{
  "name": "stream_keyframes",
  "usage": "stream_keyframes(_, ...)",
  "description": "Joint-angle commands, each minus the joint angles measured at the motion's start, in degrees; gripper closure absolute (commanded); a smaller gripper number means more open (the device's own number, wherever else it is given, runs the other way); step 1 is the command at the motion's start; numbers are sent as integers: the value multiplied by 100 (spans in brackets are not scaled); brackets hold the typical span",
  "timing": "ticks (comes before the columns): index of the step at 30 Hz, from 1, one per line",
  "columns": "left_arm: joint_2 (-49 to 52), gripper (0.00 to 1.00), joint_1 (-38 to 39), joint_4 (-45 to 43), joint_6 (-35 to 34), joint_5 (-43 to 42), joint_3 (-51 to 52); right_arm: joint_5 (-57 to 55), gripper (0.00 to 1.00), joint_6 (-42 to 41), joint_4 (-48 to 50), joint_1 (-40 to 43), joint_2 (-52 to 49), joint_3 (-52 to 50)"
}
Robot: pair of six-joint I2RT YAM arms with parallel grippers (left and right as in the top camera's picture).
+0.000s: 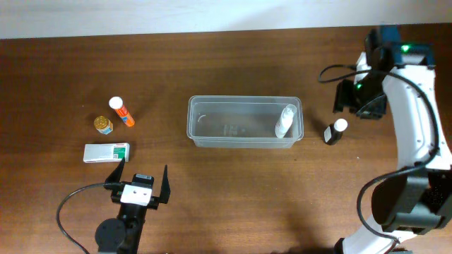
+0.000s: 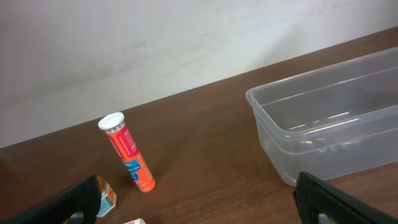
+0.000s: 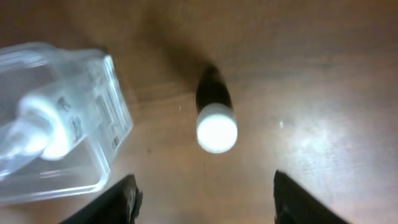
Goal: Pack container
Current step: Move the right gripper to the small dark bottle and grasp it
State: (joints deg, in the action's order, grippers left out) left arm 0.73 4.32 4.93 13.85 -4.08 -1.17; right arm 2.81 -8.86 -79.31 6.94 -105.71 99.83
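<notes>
The container (image 1: pixel 245 100), a clear plastic tub, lies at the table's centre. A clear bottle with a white top (image 1: pixel 285 121) stands inside at its right end. A dark bottle with a white cap (image 1: pixel 335 131) stands on the table just right of the tub. My right gripper (image 1: pixel 353 104) is open and empty above and behind that bottle. The right wrist view shows the bottle (image 3: pixel 216 118) beyond the open fingers (image 3: pixel 205 202), with the tub's corner (image 3: pixel 115 118) to the left. My left gripper (image 1: pixel 145 185) is open and empty near the front left.
An orange tube with a white cap (image 1: pixel 121 111), a small yellow jar (image 1: pixel 104 125) and a white and green box (image 1: pixel 106 152) lie at the left. The left wrist view shows the tube (image 2: pixel 127 152), the jar (image 2: pixel 106 196) and the tub's end wall (image 2: pixel 311 134).
</notes>
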Motion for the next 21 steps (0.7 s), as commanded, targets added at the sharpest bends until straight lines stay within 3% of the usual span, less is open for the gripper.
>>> stream_keyframes(1, -44, 1, -37, -11, -11, 42, 39, -26, 38, 107, 391, 26, 24, -590)
stream_keyframes(14, -37, 1, -37, -11, -11, 42, 39, -9, 39, 420, 2295, 26, 24, -2424)
stream_keyframes(18, -37, 1, -37, -11, -11, 42, 39, -11, 55, 420, 2448, 26, 24, -2505)
stream_keyframes(21, -37, 1, -37, -9, -11, 42, 39, -11, 58, 514, 2559, 28, 24, -2505)
